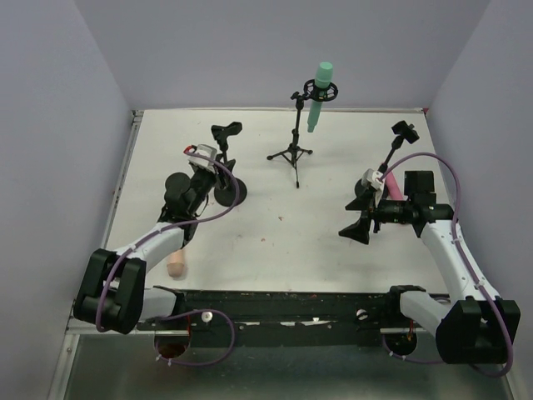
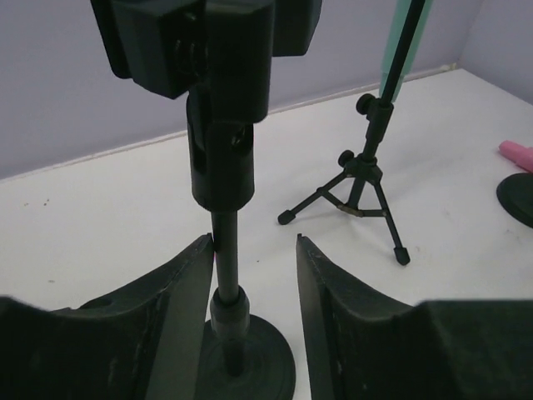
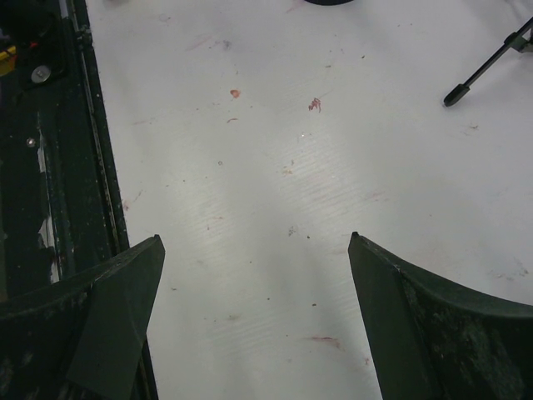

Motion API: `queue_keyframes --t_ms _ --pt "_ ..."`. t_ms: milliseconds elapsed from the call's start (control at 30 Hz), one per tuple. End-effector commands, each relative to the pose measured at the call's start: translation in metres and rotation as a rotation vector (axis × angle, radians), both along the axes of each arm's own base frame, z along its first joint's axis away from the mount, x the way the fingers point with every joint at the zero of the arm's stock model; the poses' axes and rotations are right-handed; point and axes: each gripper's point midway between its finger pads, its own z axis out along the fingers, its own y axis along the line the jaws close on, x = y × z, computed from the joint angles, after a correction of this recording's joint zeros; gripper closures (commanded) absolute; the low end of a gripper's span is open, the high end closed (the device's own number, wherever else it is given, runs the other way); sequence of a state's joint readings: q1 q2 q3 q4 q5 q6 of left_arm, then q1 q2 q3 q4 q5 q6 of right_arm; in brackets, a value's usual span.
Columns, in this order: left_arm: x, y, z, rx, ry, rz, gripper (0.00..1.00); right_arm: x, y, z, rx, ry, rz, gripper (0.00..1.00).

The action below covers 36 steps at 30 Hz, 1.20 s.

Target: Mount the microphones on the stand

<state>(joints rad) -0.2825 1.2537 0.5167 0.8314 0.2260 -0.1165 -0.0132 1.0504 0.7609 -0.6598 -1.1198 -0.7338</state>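
The mint green microphone point(image 1: 319, 93) sits upright in the clip of the tripod stand point(image 1: 291, 153) at the back; it also shows in the left wrist view point(image 2: 396, 58). The pink microphone point(image 1: 391, 185) lies by the right round-base stand point(image 1: 405, 131), and its tip shows in the left wrist view point(image 2: 518, 152). The beige-peach microphone point(image 1: 176, 264) lies at the front edge beside the left arm. My left gripper point(image 1: 216, 177) point(image 2: 254, 242) is open around the pole of the left round-base stand point(image 2: 223, 267), with its left finger touching the pole. My right gripper point(image 1: 356, 219) point(image 3: 254, 242) is open and empty over bare table.
The left stand's empty clip point(image 1: 226, 131) points up at the back left. A tripod leg point(image 3: 476, 77) reaches into the right wrist view. The black rail point(image 3: 50, 167) runs along the table's near edge. Walls enclose the white table point(image 1: 275, 242) on three sides.
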Motion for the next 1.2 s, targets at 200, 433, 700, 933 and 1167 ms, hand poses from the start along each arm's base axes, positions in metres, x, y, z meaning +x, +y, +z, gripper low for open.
queue_keyframes --t_ms 200,433,700,933,1167 --pt "0.017 -0.008 0.005 0.073 -0.087 -0.032 0.54 0.001 0.004 0.015 0.022 -0.05 0.023 0.0" --pt "0.028 -0.003 0.012 0.069 -0.094 0.005 0.39 0.001 0.004 0.014 0.021 -0.048 0.023 0.0" --pt "0.032 0.006 0.009 0.024 -0.06 0.067 0.39 0.001 0.004 0.014 0.021 -0.048 0.024 0.0" --pt "0.032 -0.007 0.015 0.023 -0.088 -0.002 0.74 0.002 0.004 0.014 0.017 -0.051 0.023 0.0" --pt "0.009 -0.029 0.023 0.035 -0.131 -0.169 1.0 0.002 0.003 0.015 0.018 -0.054 0.021 0.0"
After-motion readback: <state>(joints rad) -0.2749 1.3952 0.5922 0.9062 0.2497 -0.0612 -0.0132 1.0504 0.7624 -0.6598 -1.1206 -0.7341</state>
